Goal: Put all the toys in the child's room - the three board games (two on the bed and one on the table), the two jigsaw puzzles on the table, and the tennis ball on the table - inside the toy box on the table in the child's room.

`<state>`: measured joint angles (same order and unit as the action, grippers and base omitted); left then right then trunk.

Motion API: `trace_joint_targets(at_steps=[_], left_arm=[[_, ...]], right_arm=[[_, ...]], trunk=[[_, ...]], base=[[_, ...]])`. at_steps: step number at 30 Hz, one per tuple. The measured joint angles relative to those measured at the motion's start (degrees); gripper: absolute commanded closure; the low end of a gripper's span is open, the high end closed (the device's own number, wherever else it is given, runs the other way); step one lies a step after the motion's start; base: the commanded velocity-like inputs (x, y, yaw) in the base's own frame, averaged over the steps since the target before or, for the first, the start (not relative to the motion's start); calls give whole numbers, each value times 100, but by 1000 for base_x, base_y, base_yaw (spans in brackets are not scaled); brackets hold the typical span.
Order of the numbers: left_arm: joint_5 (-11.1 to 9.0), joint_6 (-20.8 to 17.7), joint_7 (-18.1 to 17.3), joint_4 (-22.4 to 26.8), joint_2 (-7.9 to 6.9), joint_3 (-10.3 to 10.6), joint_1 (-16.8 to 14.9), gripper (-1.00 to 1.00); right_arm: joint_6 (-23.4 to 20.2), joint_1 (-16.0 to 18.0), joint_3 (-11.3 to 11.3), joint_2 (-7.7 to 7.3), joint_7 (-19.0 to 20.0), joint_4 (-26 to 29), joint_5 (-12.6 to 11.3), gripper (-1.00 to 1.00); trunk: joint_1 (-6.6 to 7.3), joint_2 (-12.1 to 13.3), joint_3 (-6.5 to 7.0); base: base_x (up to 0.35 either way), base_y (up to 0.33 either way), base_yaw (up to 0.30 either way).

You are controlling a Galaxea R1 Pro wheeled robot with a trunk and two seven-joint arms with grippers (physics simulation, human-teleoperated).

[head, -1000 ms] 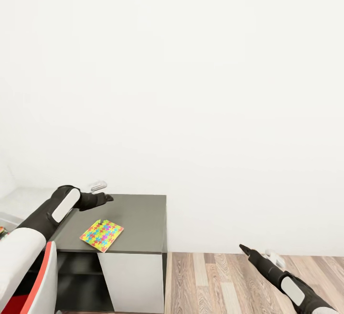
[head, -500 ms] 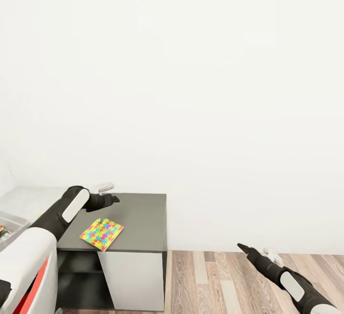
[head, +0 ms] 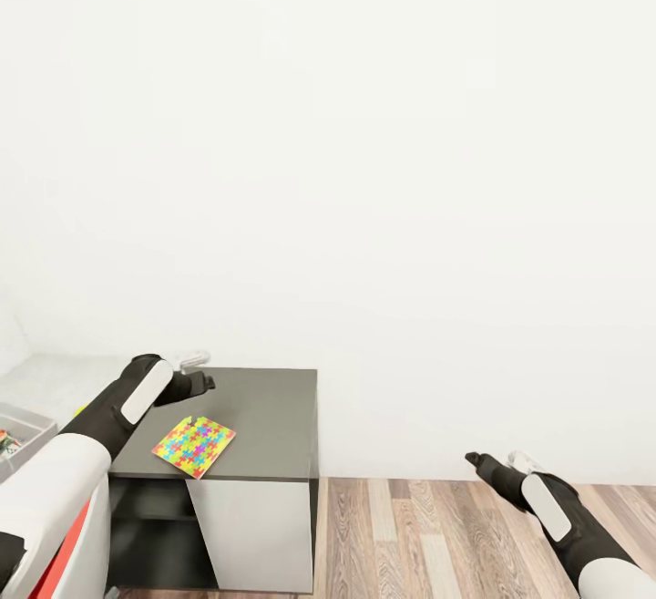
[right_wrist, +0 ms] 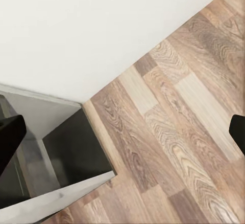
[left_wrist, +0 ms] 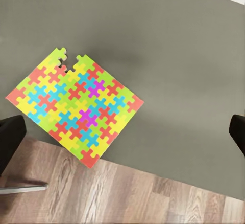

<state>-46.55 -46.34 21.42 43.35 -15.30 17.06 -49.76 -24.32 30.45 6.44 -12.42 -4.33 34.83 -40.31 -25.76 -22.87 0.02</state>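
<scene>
Above the dark grey bench (head: 264, 398), the left end effector (head: 202, 383) hovered wide open over a jigsaw puzzle (left_wrist: 74, 106) lying flat near the front edge, apparently poised to grasp it.

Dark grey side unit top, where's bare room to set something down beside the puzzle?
The dark grey side unit top is bare between the multicoloured jigsaw puzzle sheet and its wall-side and right edges. The puzzle occupies the front left, one corner overhanging; the left gripper hovers beyond it.
</scene>
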Motion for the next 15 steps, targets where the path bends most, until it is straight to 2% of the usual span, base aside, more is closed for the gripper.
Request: trace_joint_targets(at_steps=[6,15], left_arm=[[3,244,18,0,-12,23,0,-100],[12,305,21,0,14,85,3,-100]], right_arm=[[8,11,3,5,-42,71,4,-100],[22,14,-3,18,-34,82,2,-100]], trunk=[[0,0,0],[0,0,0]], base=[[0,0,0],[0,0,0]])
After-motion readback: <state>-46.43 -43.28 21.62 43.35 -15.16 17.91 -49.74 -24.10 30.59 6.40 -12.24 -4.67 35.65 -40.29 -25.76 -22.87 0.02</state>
